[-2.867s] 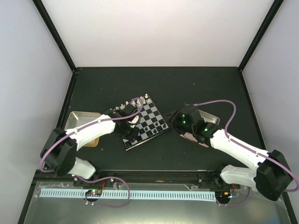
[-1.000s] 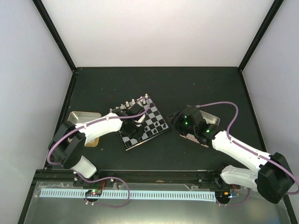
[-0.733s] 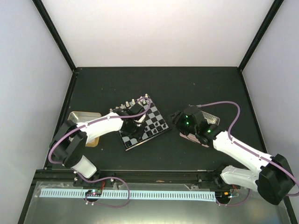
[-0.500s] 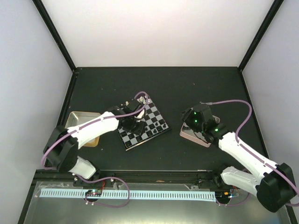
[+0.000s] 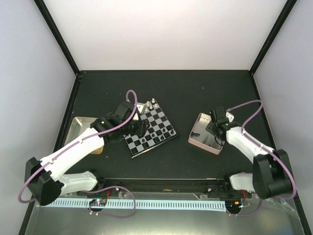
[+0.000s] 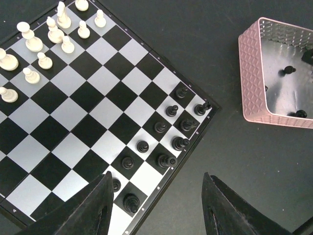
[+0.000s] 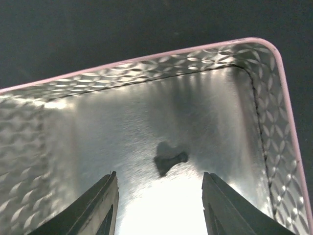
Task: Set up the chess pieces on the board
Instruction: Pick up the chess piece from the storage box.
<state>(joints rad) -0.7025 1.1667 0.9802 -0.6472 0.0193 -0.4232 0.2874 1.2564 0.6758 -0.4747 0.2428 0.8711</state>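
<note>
The board lies tilted at the table's middle. In the left wrist view the board has several white pieces at its upper-left corner. Two rows of black pieces stand along its right edge. My left gripper hangs open and empty above that black-piece edge. My right gripper is open inside the pink-rimmed tray. It is just short of a black piece lying on its side on the tray floor.
The pink-rimmed tray sits right of the board and holds a few more black pieces. A tan-rimmed tray lies at the left, partly under my left arm. Black frame walls bound the table.
My left gripper has lifted off the board and pulled back, empty. My right arm has swung right, from beside the board to over the pink-rimmed tray, pointing down into it.
</note>
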